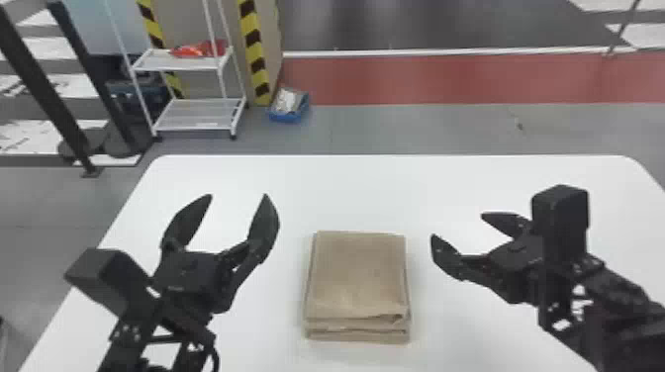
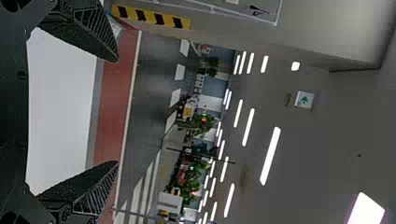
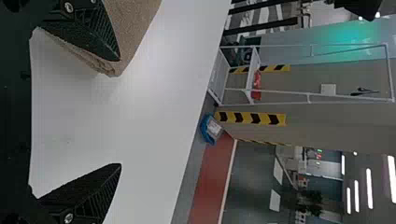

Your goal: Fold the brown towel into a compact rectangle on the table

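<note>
Towel (image 1: pixel 358 277) looks basically done: compact stacked rectangle on table (image 1: pixel 356 193), lower middle of the head view, layers showing along its bottom edge. Slight loose lip at its lower right corner; at most a small tidy or press seems left, otherwise just arms clear. Left claw (image 1: pixel 238 196) sits left of towel, wide open, nothing in it, tips toward top of frame, arm coming in from bottom edge at lower left. Right claw (image 1: pixel 457 226) is right of towel, also wide open and holding nothing, tips angled toward upper left, arm in from the right edge. Both apart from towel in the head view
</note>
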### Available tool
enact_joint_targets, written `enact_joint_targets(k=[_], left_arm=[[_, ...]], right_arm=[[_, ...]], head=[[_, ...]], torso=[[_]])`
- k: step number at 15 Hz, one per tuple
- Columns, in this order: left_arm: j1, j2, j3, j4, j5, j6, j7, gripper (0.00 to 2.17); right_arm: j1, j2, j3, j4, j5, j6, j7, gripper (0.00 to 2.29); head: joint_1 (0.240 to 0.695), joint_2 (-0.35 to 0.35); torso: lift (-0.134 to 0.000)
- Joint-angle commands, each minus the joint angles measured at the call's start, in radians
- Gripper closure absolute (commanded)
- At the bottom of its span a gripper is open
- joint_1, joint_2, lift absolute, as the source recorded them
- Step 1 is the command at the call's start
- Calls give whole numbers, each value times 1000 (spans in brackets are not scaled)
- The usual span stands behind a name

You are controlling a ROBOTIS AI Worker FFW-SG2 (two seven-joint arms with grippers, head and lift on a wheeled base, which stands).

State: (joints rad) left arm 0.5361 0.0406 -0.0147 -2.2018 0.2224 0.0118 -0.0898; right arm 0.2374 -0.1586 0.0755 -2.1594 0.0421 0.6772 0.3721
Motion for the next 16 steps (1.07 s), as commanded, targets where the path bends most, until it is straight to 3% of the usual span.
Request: enact_joint_targets(k=[1, 2, 4, 6, 7, 11, 16], left_arm=[[64, 4, -37, 36, -32, -154, 50, 113], [85, 5, -39, 39, -41, -150, 61, 117], [130, 13, -28, 25, -43, -144, 85, 117], [148, 21, -18, 1, -67, -83, 133, 117], [156, 22, -4, -10, -67, -68, 133, 117], [168, 31, 18, -27, -66, -34, 134, 117], [176, 31, 30, -29, -66, -37, 156, 117]], right_arm=[[117, 44, -25, 3, -14, -199, -56, 87], [149, 62, -45, 3, -37, -218, -81, 87], [207, 67, -89, 26, -148, -343, -111, 107], [263, 67, -82, 55, -159, -659, -128, 120], [275, 67, -80, 58, -159, -684, -134, 120], [298, 67, -83, 66, -159, -601, -208, 113], [303, 60, -82, 44, -172, -537, -211, 113]], head=[[695, 60], [695, 61], [695, 57], [695, 44], [695, 46], [695, 54], [695, 60]], torso=[[-124], [-124], [-124], [-124], [-124], [-124], [-124]])
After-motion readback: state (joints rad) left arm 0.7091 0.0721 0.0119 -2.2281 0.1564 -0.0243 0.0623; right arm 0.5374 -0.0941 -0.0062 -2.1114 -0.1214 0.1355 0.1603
